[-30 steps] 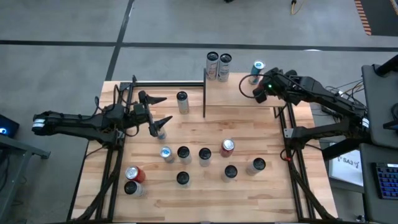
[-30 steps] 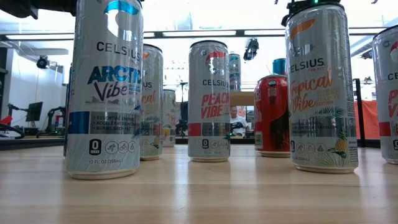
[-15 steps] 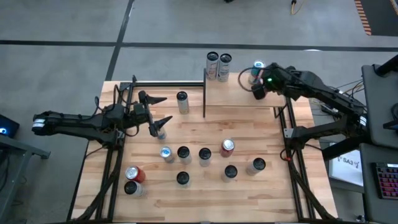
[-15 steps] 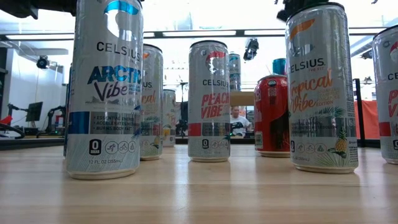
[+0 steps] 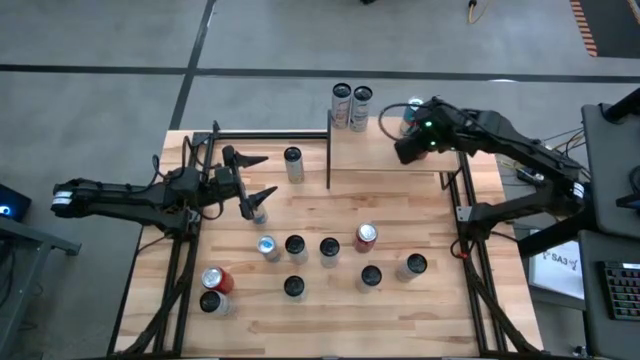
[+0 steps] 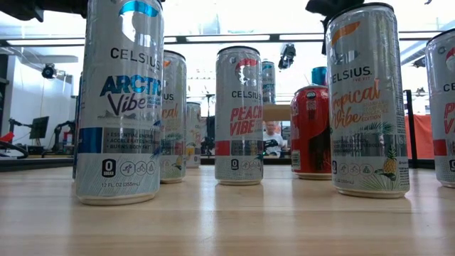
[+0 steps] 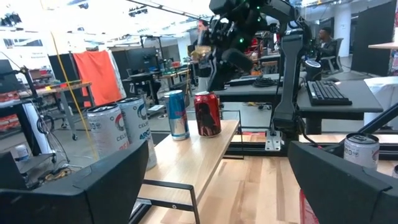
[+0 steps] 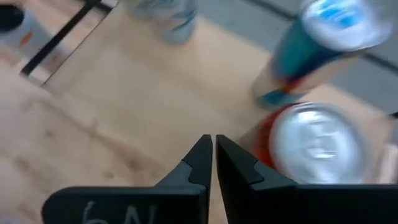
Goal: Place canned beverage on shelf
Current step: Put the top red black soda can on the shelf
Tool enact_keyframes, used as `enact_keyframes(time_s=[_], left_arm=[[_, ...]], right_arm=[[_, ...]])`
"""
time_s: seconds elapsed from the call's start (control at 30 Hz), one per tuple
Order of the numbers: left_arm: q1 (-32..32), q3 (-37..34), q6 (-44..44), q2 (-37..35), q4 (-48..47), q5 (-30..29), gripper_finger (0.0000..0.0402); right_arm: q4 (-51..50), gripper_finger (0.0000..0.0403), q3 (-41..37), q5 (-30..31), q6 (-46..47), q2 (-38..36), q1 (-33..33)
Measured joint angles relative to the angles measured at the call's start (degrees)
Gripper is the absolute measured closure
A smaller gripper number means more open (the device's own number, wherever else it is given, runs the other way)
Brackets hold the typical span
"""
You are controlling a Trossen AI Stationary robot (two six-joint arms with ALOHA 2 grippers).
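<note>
The shelf (image 5: 380, 150), a light-wood board with black posts, stands at the table's far edge. On it stand two silver cans (image 5: 352, 100), a blue can (image 7: 177, 115) and a red can (image 7: 207, 114). My right gripper (image 8: 208, 149) hangs shut above the board. It slants down, and the red can's top (image 8: 317, 146) is just beside its fingers and the blue can (image 8: 323, 37) beyond. It touches neither can. My left gripper (image 5: 255, 178) waits open over the table's left half, level and facing the shelf (image 7: 193, 155).
Several more cans stand on the tabletop in loose rows at the middle and near left (image 5: 330, 248). One silver can (image 5: 292, 158) is left of the shelf and another (image 5: 258, 212) is by my left gripper. Black frame rails (image 5: 460, 215) run along the table's sides.
My right gripper has risen above the shelf and drawn a little toward the table's left, away from the blue and red cans. Its wrist has turned as it went, and its fingers have stayed shut. The cans have kept their places.
</note>
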Motion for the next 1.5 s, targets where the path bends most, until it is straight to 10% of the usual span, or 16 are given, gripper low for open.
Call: enact_keyframes(time_s=[0.97,1.5], left_arm=[[0.0,0.0,1.1,0.0,0.2,0.0,0.0031],[0.0,3.3,7.7,0.0,-3.9,0.0,0.0031]], right_arm=[[-9.0,0.039,0.0,15.1,0.9,7.9,-5.0],[-20.7,0.039,6.6,-6.0,6.6,6.2,-5.9]])
